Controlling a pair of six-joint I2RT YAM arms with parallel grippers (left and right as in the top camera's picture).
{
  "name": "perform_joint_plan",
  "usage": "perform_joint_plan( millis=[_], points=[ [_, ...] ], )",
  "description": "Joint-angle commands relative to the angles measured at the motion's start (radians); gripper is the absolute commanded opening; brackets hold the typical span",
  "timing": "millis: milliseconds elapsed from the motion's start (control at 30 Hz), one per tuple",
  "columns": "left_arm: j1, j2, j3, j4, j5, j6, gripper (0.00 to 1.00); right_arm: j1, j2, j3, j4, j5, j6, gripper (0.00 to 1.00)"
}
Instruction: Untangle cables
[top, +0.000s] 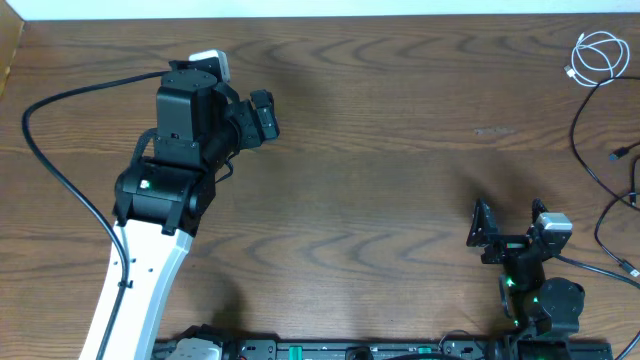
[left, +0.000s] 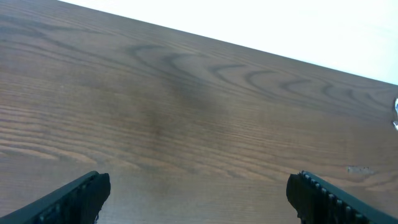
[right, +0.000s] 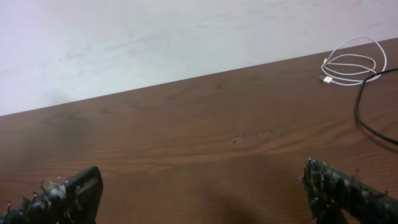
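My left claw (left: 199, 183) and right claw (right: 202, 177) are spread apart, empty. White cable (right: 353, 62) lies coiled far right, black cable (right: 357, 104) right by it.

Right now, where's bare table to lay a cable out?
Bare table across the middle, between the left gripper and right gripper. Crowded at the right edge: white cable coiled there, black cable trailing below it.

The left arm (top: 150, 250) stretches forward and angles rightward, the left gripper (top: 265, 115) wide apart at its tip, while the right arm (top: 545, 300) sits folded low near its base, the right gripper (top: 510, 225) likewise spread wide.
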Motion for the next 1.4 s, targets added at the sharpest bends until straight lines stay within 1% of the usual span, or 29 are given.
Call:
perform_joint_plan(
  millis=[0,433,500,567,667,800,900,967,1033,1067,1200,1267,1367],
  points=[
    [0.0,0.002,0.013,0.0,-0.013,0.021,0.96,0.006,-0.008,-0.002,-0.005,0.008,-0.014,0.99],
    [0.0,0.002,0.013,-0.004,-0.014,0.021,0.96,0.006,-0.008,-0.002,-0.005,0.008,-0.014,0.99],
    [0.0,0.002,0.013,-0.035,-0.014,0.021,0.96,0.006,-0.008,-0.002,-0.005,0.008,-0.014,0.99],
    [0.0,0.002,0.013,-0.056,-0.048,0.043,0.96,0.006,-0.008,-0.002,-0.005,0.008,-0.014,0.99],
    [-0.002,-0.001,0.013,-0.071,-0.089,0.044,0.96,0.006,-0.008,-0.002,-0.005,0.008,-0.014,0.99],
    [0.001,0.003,0.011,-0.185,-0.111,0.051,0.96,0.006,-0.008,-0.002,-0.005,0.008,-0.014,0.99],
    [0.001,0.006,-0.008,-0.232,-0.111,0.07,0.96,0.006,-0.008,-0.002,-0.005,0.008,-0.014,0.99],
    [0.002,0.011,-0.024,-0.248,-0.106,0.093,0.96,0.006,-0.008,-0.002,-0.005,0.008,-0.014,0.99],
    [0.001,0.011,-0.047,-0.251,-0.098,0.151,0.96,0.006,-0.008,-0.002,-0.005,0.008,-0.014,0.99],
    [0.002,0.005,-0.068,-0.248,-0.074,0.204,0.96,0.006,-0.008,-0.002,-0.005,0.008,-0.014,0.99],
    [0.019,-0.045,-0.161,-0.186,-0.021,0.291,0.96,0.006,-0.008,-0.002,-0.005,0.008,-0.014,0.99],
    [0.035,-0.1,-0.241,-0.107,0.014,0.314,0.96,0.006,-0.008,-0.002,-0.005,0.008,-0.014,0.99],
    [0.07,-0.207,-0.396,0.041,0.053,0.317,0.96,0.006,-0.008,-0.002,-0.005,0.008,-0.014,0.99]
  ],
)
